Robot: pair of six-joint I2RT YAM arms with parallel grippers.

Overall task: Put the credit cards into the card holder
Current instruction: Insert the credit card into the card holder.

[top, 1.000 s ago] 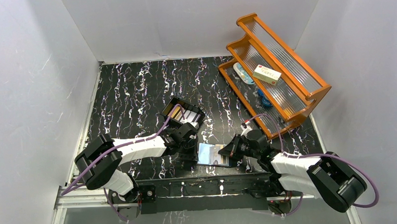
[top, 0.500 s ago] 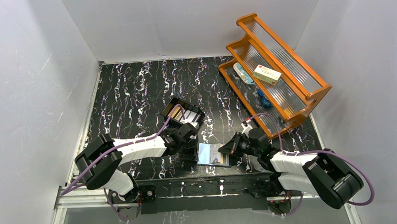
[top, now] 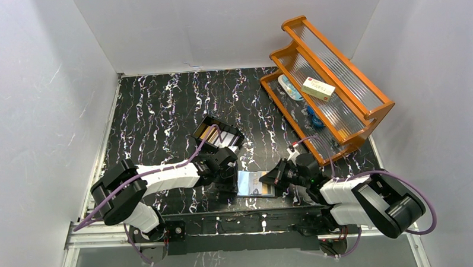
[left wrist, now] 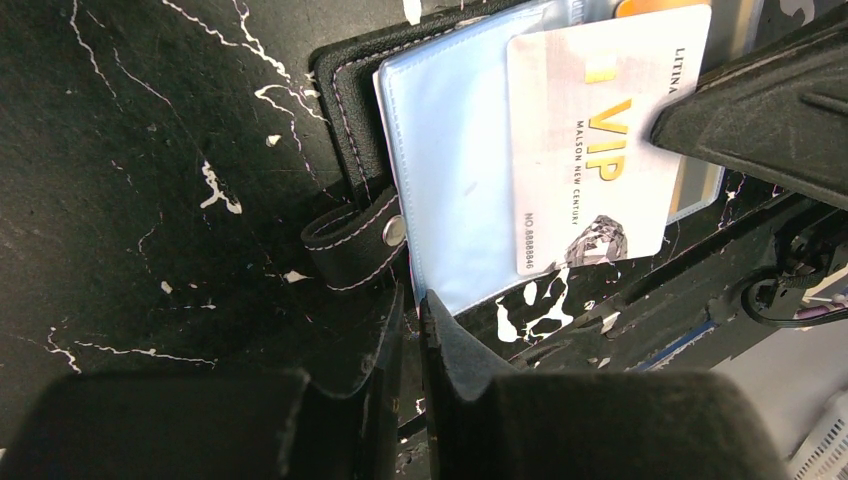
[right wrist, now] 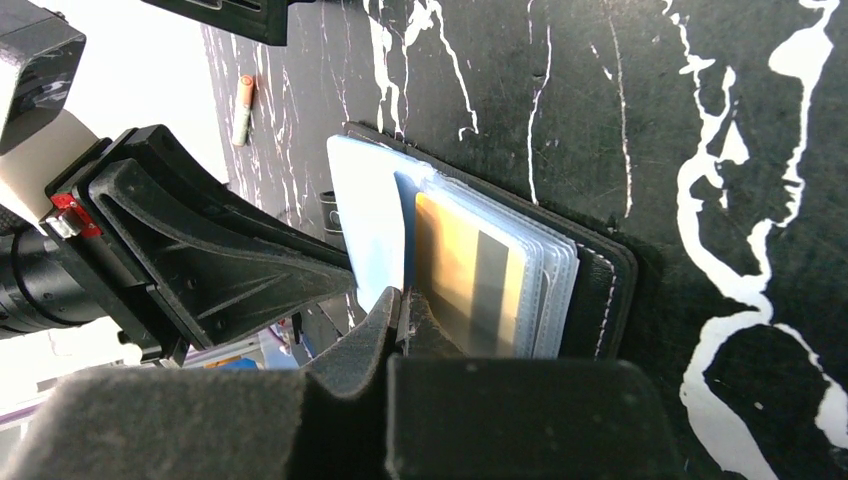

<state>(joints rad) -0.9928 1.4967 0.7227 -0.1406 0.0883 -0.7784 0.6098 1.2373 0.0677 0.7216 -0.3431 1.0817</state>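
- The black worktop, veined with white, fills the middle of the overhead view.
- An orange tiered rack stands at the upper right. A cream-and-red carton lies on one of its ribbed shelves.
- A rigid black box sits open just above the frame's centre, with more cards standing in it.
- The left end effector reaches in from the lower left of the overhead view. Its fingers stand almost together, only a thin slit between them, right at the near edge of the card holder. Whether that edge is pinched cannot be told.
- The right end effector comes in from the lower right with its fingers pressed together. They are clamped on the edge of a pale credit card.
- The card holder lies open and flat at the lower centre of the overhead view, between the two end effectors. It has a black stitched cover and pale blue, glossy pockets inside.
- The pale credit card bears gold "VIP" lettering. It lies slightly tilted over the blue pocket, and its lower corner overhangs the holder's edge.
- An orange card with a dark stripe sits in a clear pocket beside it.
- The snap-button tab sticks out from the holder's cover, just beside the left fingertips.
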